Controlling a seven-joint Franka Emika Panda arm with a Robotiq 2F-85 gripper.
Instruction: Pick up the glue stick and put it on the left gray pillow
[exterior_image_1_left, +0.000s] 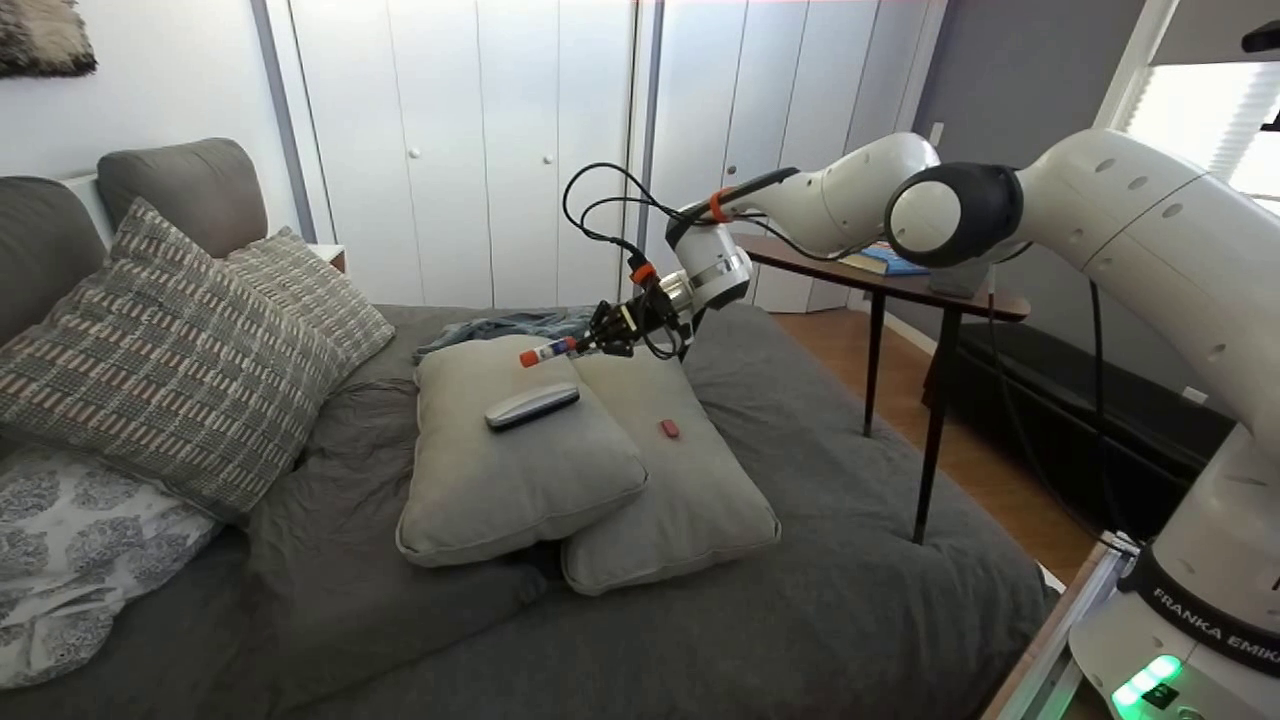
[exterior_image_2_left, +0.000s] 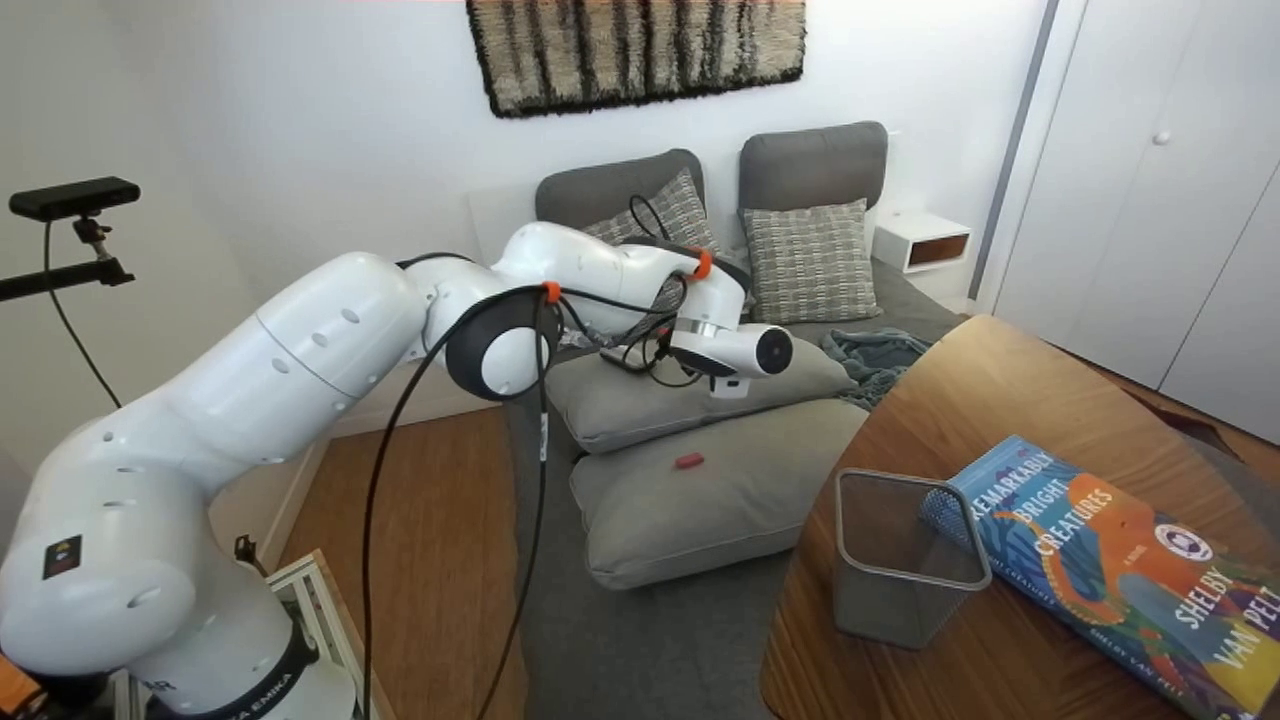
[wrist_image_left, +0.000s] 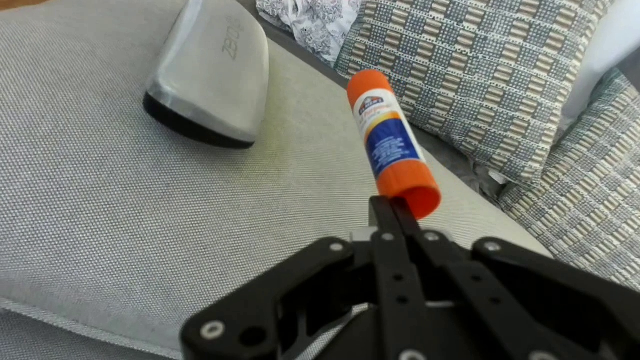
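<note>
Pinches the stick (wrist_image_left: 392, 140), apparently by its hollow end's thin rim, hence with the jaws clamped almost together, pointing it to eleven o'clock in the wrist view over the left pillow (wrist_image_left: 200, 215), likely for laying beside the bar (wrist_image_left: 215, 75) at ten o'clock.

A copy of Remarkably Bright Creatures (exterior_image_2_left: 1115, 565) was laid on a wooden table (exterior_image_2_left: 950, 400), just beside a mesh holder (exterior_image_2_left: 893, 603). Patterned pillows (exterior_image_1_left: 180, 365) were propped before gray headboard cushions (exterior_image_2_left: 814, 165). A striped wall hanging (exterior_image_2_left: 640, 55) was mounted above, a white nightstand (exterior_image_2_left: 914, 228) set beside the bed (exterior_image_1_left: 850, 610).
</note>
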